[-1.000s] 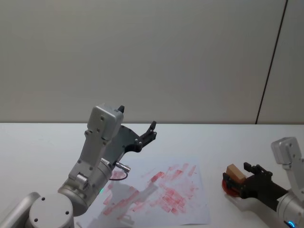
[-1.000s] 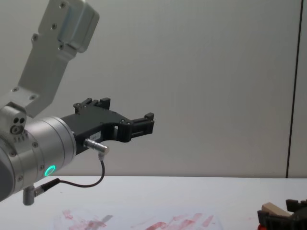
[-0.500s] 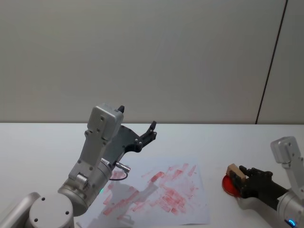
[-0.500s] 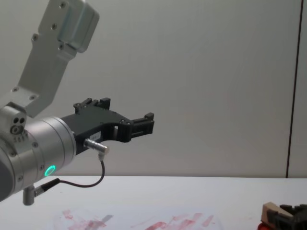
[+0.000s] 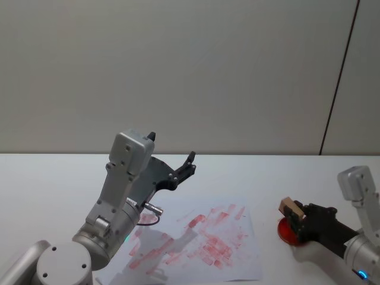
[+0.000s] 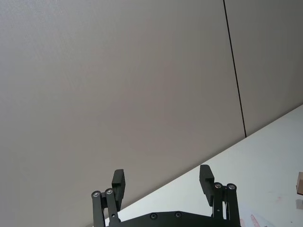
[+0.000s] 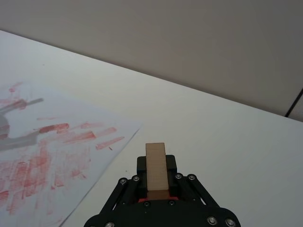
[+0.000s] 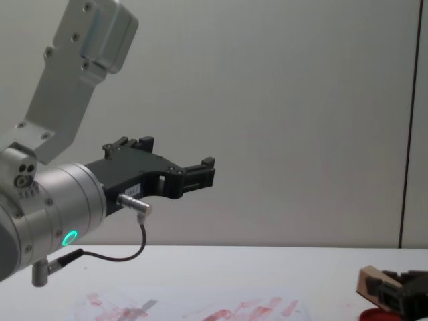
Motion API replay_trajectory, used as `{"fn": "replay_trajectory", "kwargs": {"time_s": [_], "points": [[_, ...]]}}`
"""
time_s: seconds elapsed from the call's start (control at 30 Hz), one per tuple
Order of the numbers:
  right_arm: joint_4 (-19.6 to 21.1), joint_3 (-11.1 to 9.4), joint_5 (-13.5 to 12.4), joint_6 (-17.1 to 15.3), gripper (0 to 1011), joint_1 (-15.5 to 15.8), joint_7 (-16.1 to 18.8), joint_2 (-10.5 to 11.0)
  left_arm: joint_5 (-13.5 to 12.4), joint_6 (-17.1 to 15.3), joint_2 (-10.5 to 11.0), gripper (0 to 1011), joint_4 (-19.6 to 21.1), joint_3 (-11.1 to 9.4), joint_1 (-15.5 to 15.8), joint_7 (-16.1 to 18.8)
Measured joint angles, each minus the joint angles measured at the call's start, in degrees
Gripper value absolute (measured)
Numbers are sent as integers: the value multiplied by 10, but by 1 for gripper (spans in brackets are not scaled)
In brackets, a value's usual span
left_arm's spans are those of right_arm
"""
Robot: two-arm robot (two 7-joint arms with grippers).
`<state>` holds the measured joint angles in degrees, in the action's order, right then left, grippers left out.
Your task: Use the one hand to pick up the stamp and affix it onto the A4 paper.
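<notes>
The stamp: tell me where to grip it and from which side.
Take the stamp across its flat, parallel long sides, coming from the robot's right, as the right gripper does: the narrow block fits inside its grasp, one end jutting free.

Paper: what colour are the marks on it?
Red, smeared over the white paper; clearest in the head view.

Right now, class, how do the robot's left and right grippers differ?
The left gripper is open and empty; the right gripper is shut on the stamp. The left gripper hangs high above the table; the right gripper sits low by the red pad. Both are black and two-fingered.
</notes>
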<state>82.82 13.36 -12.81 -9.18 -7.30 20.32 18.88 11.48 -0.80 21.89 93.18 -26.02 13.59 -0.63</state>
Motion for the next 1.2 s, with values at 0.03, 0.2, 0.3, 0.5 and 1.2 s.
{"fn": "replay_trajectory", "kwargs": {"time_s": [0.03, 0.2, 0.3, 0.5, 1.2], "points": [[2, 1, 0, 2, 217, 0, 2, 0, 0, 0, 0, 1003, 0, 0, 0, 0], [16, 7, 3, 8, 217, 1, 13, -4, 0, 0, 0, 1002, 0, 0, 0, 0], [21, 11, 5, 8, 216, 1, 18, -8, 0, 0, 0, 1003, 0, 0, 0, 0], [24, 24, 15, 3, 217, -3, 25, -19, 0, 0, 0, 1002, 0, 0, 0, 0], [-13, 58, 59, 4, 217, -29, 23, -59, 0, 0, 0, 1003, 0, 0, 0, 0]]}}
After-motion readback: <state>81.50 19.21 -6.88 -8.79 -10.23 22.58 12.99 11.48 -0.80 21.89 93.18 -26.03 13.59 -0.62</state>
